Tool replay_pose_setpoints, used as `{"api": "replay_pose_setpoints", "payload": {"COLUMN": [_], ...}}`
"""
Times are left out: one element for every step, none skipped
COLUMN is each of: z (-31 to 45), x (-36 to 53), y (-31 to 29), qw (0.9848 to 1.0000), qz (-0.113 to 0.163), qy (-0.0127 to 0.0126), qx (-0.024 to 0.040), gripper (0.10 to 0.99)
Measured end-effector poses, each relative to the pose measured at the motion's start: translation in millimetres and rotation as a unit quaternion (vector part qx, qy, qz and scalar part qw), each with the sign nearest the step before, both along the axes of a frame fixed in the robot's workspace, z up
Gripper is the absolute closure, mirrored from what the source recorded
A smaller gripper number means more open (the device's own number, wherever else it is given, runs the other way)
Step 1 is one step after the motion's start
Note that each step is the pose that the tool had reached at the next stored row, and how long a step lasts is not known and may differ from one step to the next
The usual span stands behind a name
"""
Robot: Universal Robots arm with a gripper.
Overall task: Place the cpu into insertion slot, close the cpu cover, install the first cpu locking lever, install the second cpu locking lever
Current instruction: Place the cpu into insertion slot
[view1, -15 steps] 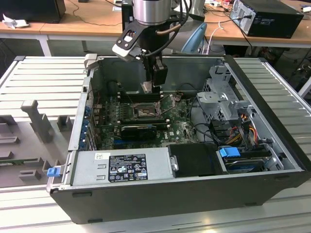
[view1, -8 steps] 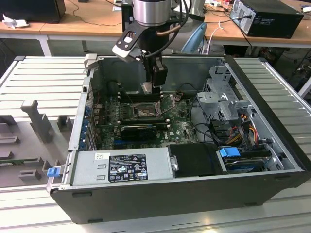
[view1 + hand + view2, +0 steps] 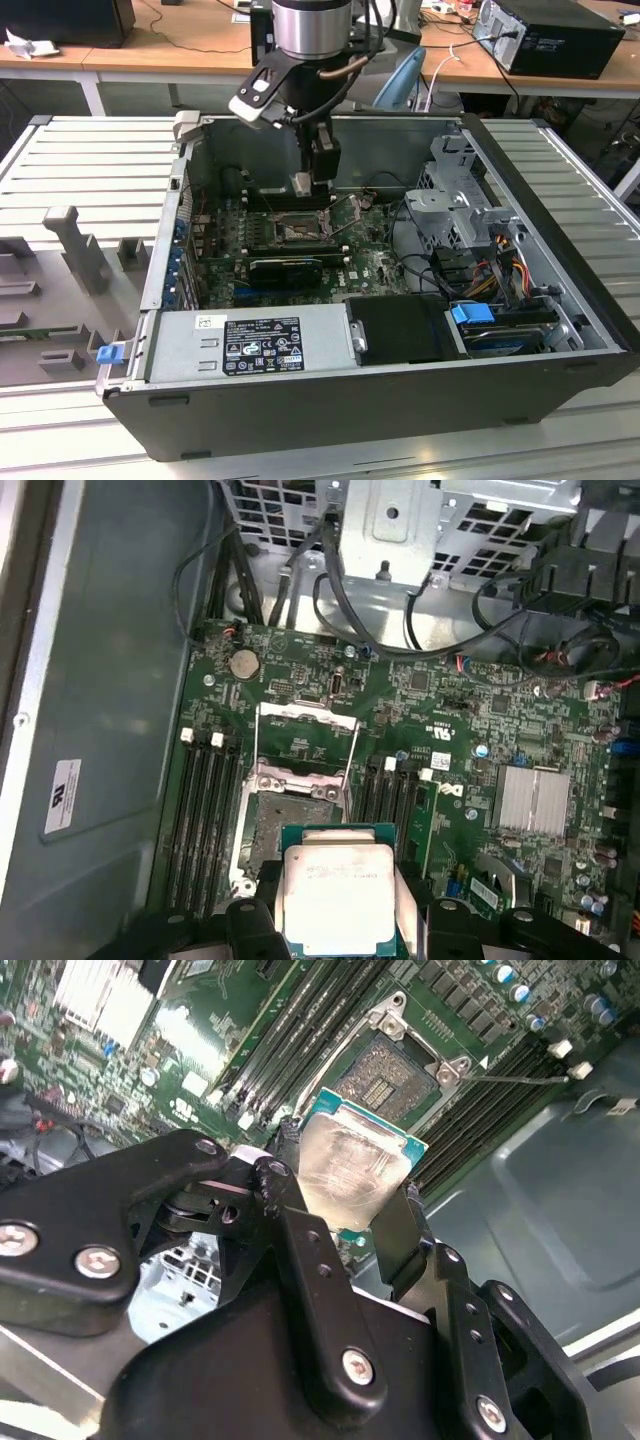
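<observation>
My gripper (image 3: 305, 185) hangs inside the open computer case, shut on the cpu (image 3: 350, 1165). The cpu (image 3: 335, 885) is a flat square chip with a dull silver top and green edge, clamped by two opposite sides between the black fingers (image 3: 400, 1225). It is held in the air, just beside and above the insertion slot (image 3: 290, 825). That slot is a black-framed socket with its contact field bare (image 3: 392, 1075). The cpu cover (image 3: 305, 735), a thin silver frame with a square window, lies flipped open past the socket. Thin wire levers (image 3: 353, 750) stand released along its sides.
Long black memory slots (image 3: 205, 810) flank the socket on both sides. A ribbed silver heat sink (image 3: 535, 800), cables (image 3: 400, 630) and a metal drive cage (image 3: 455, 200) lie nearby. The power supply (image 3: 250, 345) fills the case's near side. A grey moulded tray (image 3: 60, 290) lies outside.
</observation>
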State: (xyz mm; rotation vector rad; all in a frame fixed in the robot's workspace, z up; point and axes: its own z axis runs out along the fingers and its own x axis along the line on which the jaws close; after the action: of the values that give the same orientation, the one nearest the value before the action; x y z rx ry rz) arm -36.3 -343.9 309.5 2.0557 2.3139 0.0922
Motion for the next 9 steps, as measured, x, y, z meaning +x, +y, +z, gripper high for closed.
{"api": "replay_pose_setpoints", "payload": {"z": [-1.0,-1.8,-2.1,-2.7,-3.4,-3.7,-3.9,-4.2,-4.6], "x": [0.0,0.0,0.0,0.0,0.0,0.0,0.0,0.0,0.0], "y": [0.0,0.0,0.0,0.0,0.0,0.0,0.0,0.0,0.0], "qw": [1.0000,0.9999,0.9998,0.9995,0.9990,0.9989,0.9988,0.9987,0.9986], "qz": [-0.007,-0.016,-0.022,-0.032,-0.044,-0.047,-0.049,-0.051,-0.053], "qy": [0.0004,0.0006,0.0007,0.0007,0.0007,0.0009,0.0010,0.0012,0.0013], "qx": [-0.0001,-0.0001,-0.0001,-0.0001,0.0000,0.0000,-0.0001,-0.0001,-0.0001], "gripper": [0.557,0.557,0.557,0.557,0.557,0.557,0.557,0.557,0.557]}}
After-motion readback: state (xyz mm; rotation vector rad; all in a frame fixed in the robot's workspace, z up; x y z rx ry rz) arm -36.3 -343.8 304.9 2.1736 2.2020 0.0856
